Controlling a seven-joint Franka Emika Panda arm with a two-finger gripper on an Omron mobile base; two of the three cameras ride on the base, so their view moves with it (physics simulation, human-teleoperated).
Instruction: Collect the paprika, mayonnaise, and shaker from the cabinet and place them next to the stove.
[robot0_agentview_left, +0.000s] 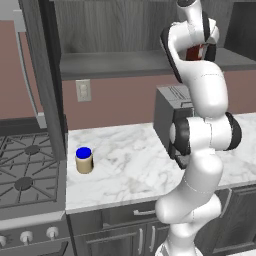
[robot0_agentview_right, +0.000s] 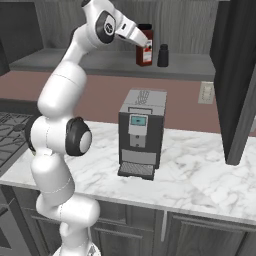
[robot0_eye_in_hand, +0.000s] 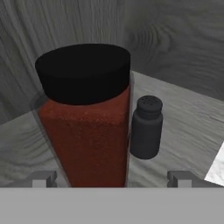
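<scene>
The gripper (robot0_eye_in_hand: 112, 179) is open around the tall red-brown bottle with a black cap (robot0_eye_in_hand: 89, 127) mid-frame; the small black shaker (robot0_eye_in_hand: 146, 127) stands just right.

Two containers on the cabinet shelf, one jar on the tabletop beside the stove.

The tall slim red-brown paprika bottle (robot0_agentview_right: 144, 46) stands on the grey shelf board (robot0_agentview_right: 100, 64) of the dark wood-grain wall cabinet (robot0_agentview_left: 115, 25), with the small black tapered shaker (robot0_agentview_right: 163, 55) just beside it on its right. The gripper (robot0_agentview_right: 148, 44) is at the paprika, its fingers (robot0_eye_in_hand: 43, 178) on either side of the bottle. Below, the short cream mayonnaise jar with the blue lid (robot0_agentview_left: 84, 160) sits on the marble tabletop (robot0_agentview_left: 130, 170), near the steel gas stove (robot0_agentview_left: 25, 175) at the left. The grey boxy countertop appliance (robot0_agentview_right: 141, 132) stands further right, under the shelf.
</scene>
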